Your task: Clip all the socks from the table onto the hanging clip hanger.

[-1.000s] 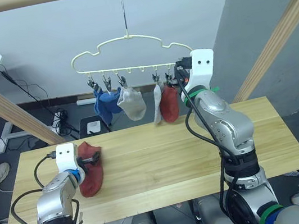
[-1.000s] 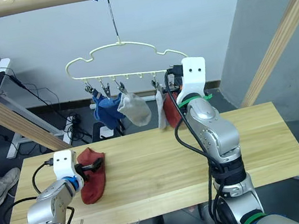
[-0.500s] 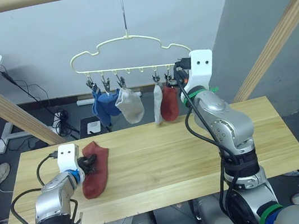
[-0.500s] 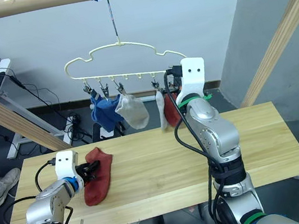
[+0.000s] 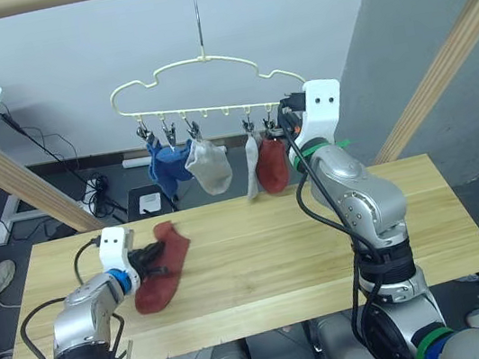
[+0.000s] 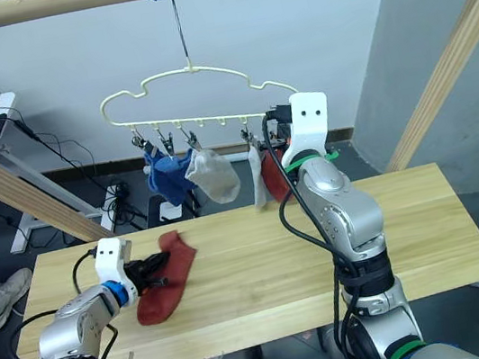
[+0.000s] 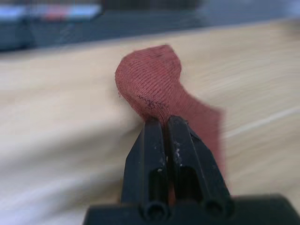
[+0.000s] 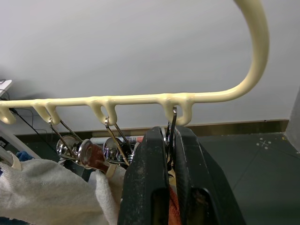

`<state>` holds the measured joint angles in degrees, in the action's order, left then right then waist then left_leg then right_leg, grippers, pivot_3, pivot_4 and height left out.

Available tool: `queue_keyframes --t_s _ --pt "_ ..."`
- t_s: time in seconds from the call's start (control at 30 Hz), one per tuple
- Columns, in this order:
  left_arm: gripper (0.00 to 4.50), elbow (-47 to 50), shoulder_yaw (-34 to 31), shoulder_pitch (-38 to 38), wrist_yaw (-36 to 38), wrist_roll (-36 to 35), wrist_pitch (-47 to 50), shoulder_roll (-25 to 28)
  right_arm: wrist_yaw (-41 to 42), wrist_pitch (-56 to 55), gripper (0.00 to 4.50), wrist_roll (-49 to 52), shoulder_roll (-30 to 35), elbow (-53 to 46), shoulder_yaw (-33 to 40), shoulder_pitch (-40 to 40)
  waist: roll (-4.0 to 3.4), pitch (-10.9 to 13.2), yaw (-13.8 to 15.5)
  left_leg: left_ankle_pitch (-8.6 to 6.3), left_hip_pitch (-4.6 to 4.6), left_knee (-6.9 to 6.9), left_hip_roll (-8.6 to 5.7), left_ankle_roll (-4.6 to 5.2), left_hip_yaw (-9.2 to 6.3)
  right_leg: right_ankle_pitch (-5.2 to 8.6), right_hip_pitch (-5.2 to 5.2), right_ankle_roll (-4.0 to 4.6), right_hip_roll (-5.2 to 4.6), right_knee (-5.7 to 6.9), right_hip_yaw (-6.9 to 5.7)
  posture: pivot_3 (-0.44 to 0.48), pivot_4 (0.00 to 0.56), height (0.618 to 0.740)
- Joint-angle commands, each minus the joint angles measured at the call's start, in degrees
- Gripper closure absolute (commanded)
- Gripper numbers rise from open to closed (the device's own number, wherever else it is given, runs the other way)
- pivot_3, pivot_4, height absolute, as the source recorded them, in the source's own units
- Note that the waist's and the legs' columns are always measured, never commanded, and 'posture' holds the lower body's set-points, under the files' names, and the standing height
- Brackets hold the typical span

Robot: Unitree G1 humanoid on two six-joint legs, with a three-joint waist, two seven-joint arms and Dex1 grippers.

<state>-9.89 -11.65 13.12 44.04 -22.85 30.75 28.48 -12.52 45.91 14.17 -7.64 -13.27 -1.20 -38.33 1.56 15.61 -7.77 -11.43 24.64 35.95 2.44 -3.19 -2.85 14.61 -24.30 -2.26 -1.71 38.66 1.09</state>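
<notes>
Pickup underway: my left gripper (image 7: 159,123) pinches the rust-red sock (image 5: 163,262) on the table (image 5: 261,258), lower left (right gripper (image 8: 169,140) squeezes a hanger clip (image 8: 172,123)). Next, lift toward the clip hanger (image 5: 206,84).

Left fingers (image 7: 161,140) pinched, right fingers (image 8: 161,154) clamped.

Silver-grey jointed arms end in white wrist blocks and black fingers, with black cables, blue bands left, green bands right.

Rust-red sock (image 5: 164,266) on pale wooden table (image 5: 270,257); blue (image 5: 163,167), grey (image 5: 211,166) and rust-red socks on pale-yellow hanger (image 5: 206,84).
</notes>
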Motion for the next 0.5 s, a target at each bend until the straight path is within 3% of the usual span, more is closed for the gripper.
queue_keyframes --t_s 0.03,0.27,0.5 --pt "4.44 14.39 5.71 0.09 6.14 -6.50 4.89 -0.47 -0.02 -0.13 4.50 0.57 -2.34 -3.59 0.09 -1.79 0.00 0.00 -0.05 0.00 0.01 0.00 0.01 0.00 0.02 0.00 0.00 0.00 0.01 -0.03 0.00 -0.209 0.283 0.740" --pt "4.44 20.02 9.42 5.81 6.27 -10.36 7.23 -3.29 -0.47 1.00 4.50 0.82 -2.09 -4.99 0.29 -1.65 -0.03 0.02 -0.30 -0.01 0.02 -0.01 0.02 0.01 0.04 0.09 -0.06 -0.14 0.42 -0.09 0.03 -0.213 0.284 0.740" --pt "4.44 10.82 11.79 13.72 4.74 -6.44 0.58 -9.60 -0.19 2.00 4.50 1.16 -2.20 -6.46 0.39 -2.94 -0.10 0.06 -0.35 0.00 0.02 0.00 0.16 0.01 0.04 0.09 -0.11 -0.08 0.63 -0.05 0.03 -0.230 0.274 0.740"
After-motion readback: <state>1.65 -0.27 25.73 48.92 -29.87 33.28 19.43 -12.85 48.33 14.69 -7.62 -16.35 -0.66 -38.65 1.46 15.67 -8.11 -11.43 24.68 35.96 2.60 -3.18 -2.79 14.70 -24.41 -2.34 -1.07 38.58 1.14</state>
